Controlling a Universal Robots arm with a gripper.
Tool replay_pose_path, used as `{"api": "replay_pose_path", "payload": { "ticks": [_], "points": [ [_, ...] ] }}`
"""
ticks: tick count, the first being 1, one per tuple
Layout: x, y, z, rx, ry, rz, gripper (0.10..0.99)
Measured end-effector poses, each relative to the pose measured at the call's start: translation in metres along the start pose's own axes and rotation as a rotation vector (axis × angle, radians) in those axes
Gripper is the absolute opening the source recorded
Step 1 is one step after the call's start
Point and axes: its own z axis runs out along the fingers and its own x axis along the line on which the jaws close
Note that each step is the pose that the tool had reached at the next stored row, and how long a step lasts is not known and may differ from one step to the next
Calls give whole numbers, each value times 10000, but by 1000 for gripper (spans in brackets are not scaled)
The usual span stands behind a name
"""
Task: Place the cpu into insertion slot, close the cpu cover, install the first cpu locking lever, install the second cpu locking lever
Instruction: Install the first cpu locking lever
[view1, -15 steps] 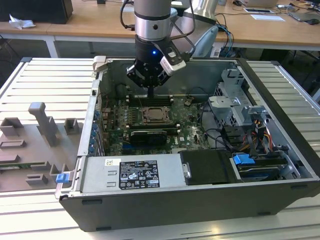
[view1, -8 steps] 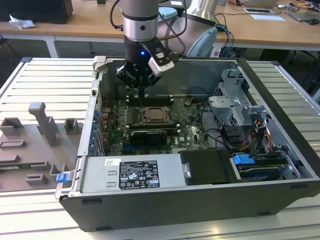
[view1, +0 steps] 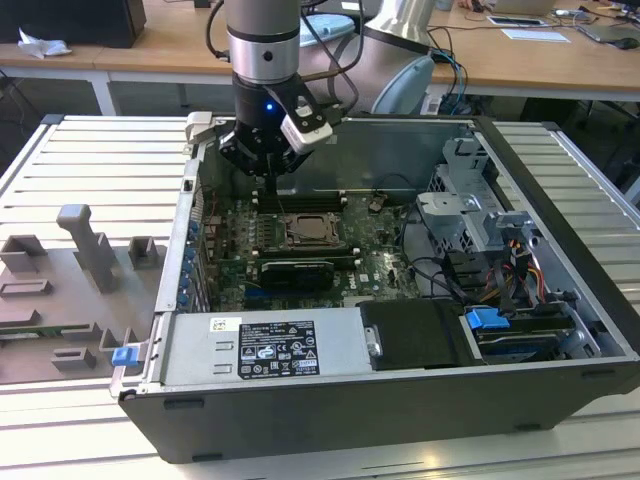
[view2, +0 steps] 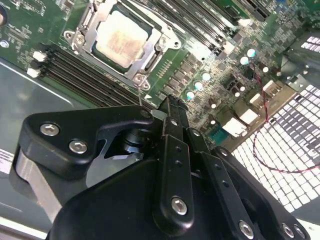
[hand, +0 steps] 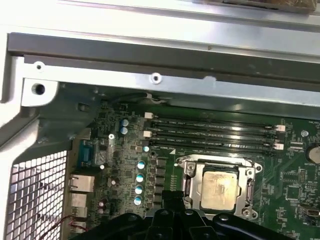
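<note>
The cpu (view2: 122, 42) (hand: 218, 187) lies pale and silvery in the insertion slot (view1: 311, 230) on the green board. The cpu cover (view2: 151, 54) (hand: 192, 184) lies flat around it as a dull metal frame. My gripper (view1: 268, 188) hangs inside the open case, just behind the slot towards the rear wall, its black fingers (view2: 170, 107) closed into one narrow tip. A thin metal locking lever (view2: 139, 94) rises from the corner of the slot up to that tip. Whether the tip touches it is unclear.
Long black memory slots (hand: 212, 135) run between the socket and the case's rear wall (view1: 400, 150). A black card (view1: 295, 270), the power supply (view1: 265, 345) and a drive cage (view1: 470, 215) with cables fill the case. A grey fixture (view1: 85, 250) sits at the exterior view's left.
</note>
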Motion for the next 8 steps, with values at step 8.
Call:
{"api": "replay_pose_path", "payload": {
  "ticks": [8],
  "points": [
    [98,9,13,-12,-1,0,106]
  ]
}}
